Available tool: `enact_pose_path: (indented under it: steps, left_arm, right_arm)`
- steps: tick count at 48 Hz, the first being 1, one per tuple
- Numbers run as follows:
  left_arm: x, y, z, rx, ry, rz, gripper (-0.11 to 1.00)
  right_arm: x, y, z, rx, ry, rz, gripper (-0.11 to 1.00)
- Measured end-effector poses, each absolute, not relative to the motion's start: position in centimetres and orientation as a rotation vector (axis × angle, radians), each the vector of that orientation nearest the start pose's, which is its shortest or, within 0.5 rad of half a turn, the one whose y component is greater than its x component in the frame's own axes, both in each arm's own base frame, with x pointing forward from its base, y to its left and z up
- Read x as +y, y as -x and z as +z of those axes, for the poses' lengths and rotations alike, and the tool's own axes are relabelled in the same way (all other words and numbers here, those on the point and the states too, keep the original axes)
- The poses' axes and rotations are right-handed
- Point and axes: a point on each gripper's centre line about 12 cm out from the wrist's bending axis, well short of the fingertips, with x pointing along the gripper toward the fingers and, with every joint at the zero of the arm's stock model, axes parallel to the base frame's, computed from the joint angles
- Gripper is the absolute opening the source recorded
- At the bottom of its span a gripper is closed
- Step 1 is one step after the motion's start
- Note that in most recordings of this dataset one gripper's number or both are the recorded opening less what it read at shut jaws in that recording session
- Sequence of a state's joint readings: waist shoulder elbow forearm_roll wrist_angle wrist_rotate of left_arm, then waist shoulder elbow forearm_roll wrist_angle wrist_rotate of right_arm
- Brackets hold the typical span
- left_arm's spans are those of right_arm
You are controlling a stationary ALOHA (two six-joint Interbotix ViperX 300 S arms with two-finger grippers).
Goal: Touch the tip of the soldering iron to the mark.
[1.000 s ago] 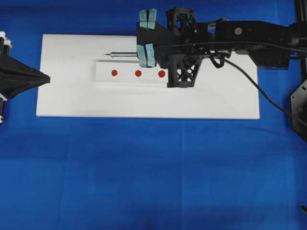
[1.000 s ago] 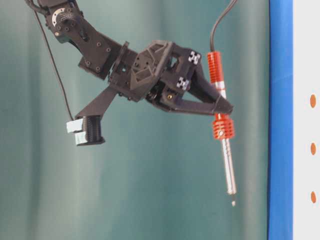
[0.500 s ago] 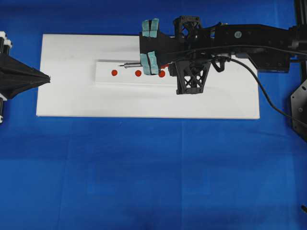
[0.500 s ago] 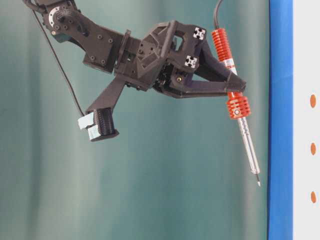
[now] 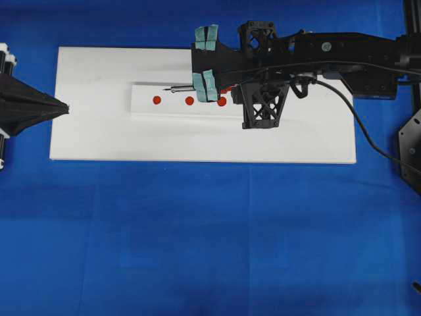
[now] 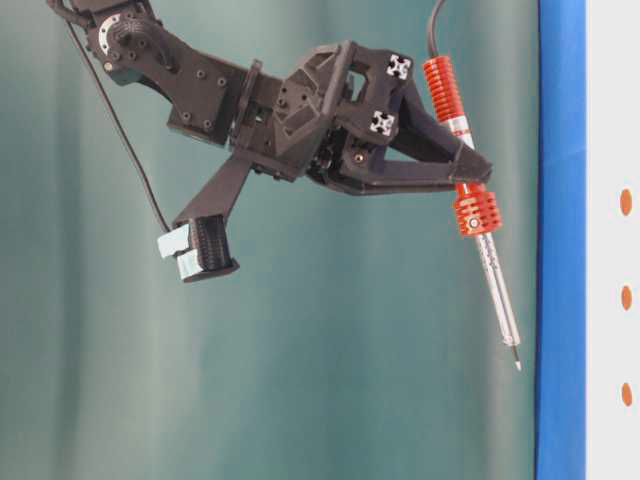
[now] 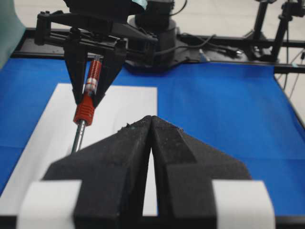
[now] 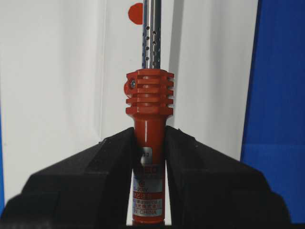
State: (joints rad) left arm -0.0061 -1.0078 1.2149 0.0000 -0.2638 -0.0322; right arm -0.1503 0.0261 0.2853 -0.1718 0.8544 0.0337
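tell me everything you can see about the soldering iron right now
The soldering iron is a slim pen-like tool: a ribbed red-orange handle with a label, a perforated silver shaft, a small dark tip and a black cord at the back. The right claw is shut on its handle. It hangs tilted, tip aimed down at the white block, off the surface.

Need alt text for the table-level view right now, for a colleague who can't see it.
The right gripper clamps the red-handled soldering iron, shaft angled toward the white block. Its tip hangs short of the block, touching nothing.
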Motion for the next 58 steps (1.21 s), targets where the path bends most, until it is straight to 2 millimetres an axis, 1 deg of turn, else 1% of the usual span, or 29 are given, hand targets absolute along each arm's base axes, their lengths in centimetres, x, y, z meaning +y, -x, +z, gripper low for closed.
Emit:
enact_pose_path:
  steps: [21, 26, 37, 49, 58]
  left_arm:
    - [-0.1, -19.0, 28.3, -0.058, 0.032, -0.006, 0.00]
    - [-0.1, -19.0, 28.2, -0.055, 0.032, -0.007, 0.00]
    - [-0.1, -19.0, 28.3, -0.057, 0.032, -0.007, 0.00]
    - [-0.1, -19.0, 28.2, -0.055, 0.032, -0.007, 0.00]
    - [-0.1, -19.0, 28.3, -0.057, 0.031, -0.007, 0.00]
  right_arm:
    - [-7.5, -39.5, 22.6, 1.154, 0.059, -0.200, 0.06]
    - [-7.5, -40.0, 21.9, 1.153, 0.061, -0.195, 0.06]
    - [-7.6, -40.9, 19.6, 1.176, 0.061, -0.187, 0.06]
    - [-8.1, -41.3, 18.1, 1.192, 0.056, -0.189, 0.06]
    - [-8.3, -41.6, 17.4, 1.192, 0.053, -0.190, 0.06]
